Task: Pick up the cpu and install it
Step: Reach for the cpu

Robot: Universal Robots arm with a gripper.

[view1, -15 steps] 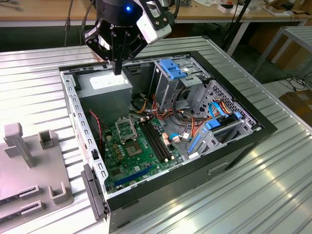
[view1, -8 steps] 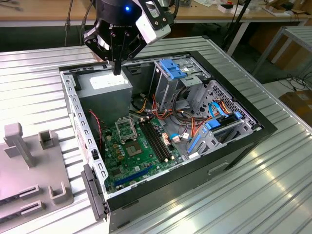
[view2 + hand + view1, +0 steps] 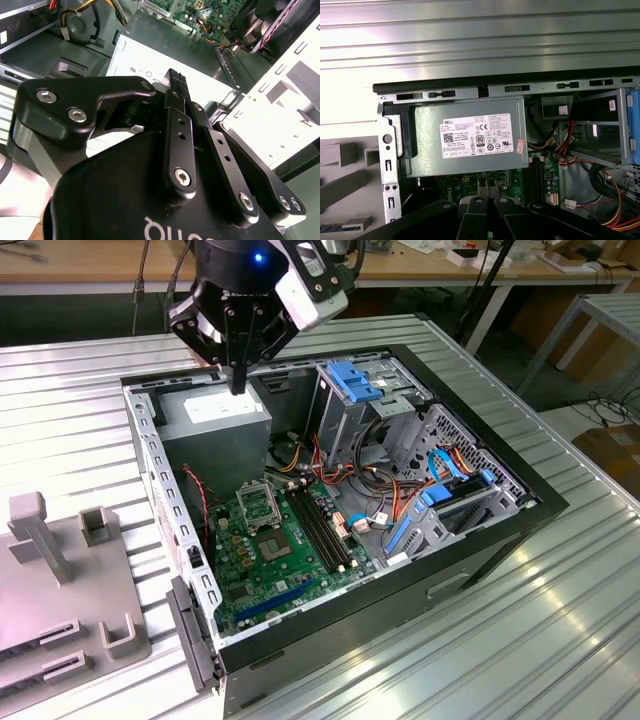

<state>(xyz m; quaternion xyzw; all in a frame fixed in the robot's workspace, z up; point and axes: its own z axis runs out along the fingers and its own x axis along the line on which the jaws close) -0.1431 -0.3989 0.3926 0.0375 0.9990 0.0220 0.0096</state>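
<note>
Quick status on the cpu job: honestly, I'm barely getting going by the look of it. My hand (image 3: 237,380) is hanging over the back corner of the open case (image 3: 150,470), right above the grey power supply (image 3: 215,420) with the white label. The fingers (image 3: 177,115) are sitting together in the second wrist view, and I'm not seeing anything pinched between them, so I'm reading the hand as closed on nothing.

The cpu (image 3: 275,543) socket is the little dull grey square lying flat on the green motherboard (image 3: 255,575). In the exterior view it's just beside the shiny socket frame (image 3: 258,505), on the side nearer the camera, and next to the long black memory slots (image 3: 320,530). It's well apart from my hand, which is higher up and off toward the power supply end.

So, judging from how things are lying, nothing is ticked off yet. The chip isn't picked up, and it isn't looking seated in the socket either. That frame is sitting open. The grey fixture block (image 3: 60,580) is resting on the ribbed metal desk (image 3: 80,390) at the exterior view's left, outside the case.
</note>
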